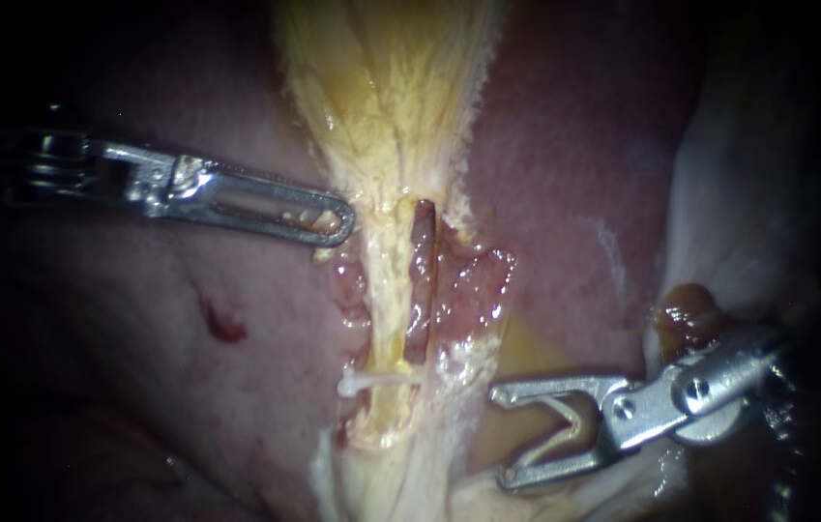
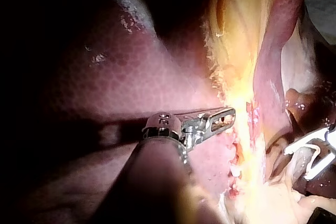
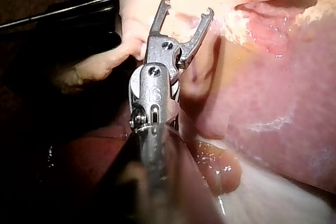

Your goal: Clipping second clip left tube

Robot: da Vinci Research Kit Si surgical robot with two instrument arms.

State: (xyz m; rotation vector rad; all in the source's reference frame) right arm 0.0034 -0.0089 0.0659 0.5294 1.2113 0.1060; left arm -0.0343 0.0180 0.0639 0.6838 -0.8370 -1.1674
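Endoscope view: over pink liver, left instrument pinches yellowish tissue; right instrument, spread, cradles a clip.

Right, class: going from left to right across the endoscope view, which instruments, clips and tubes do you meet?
Left instrument → fastened white clip → reddish tube → right instrument, holding an open clip.

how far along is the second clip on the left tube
Done: one white clip sits across the pale left tube. In hand: the right instrument holds a second clip between its spread jaws, off to the side, not yet on a tube. Left: bring it onto the left tube and close it.
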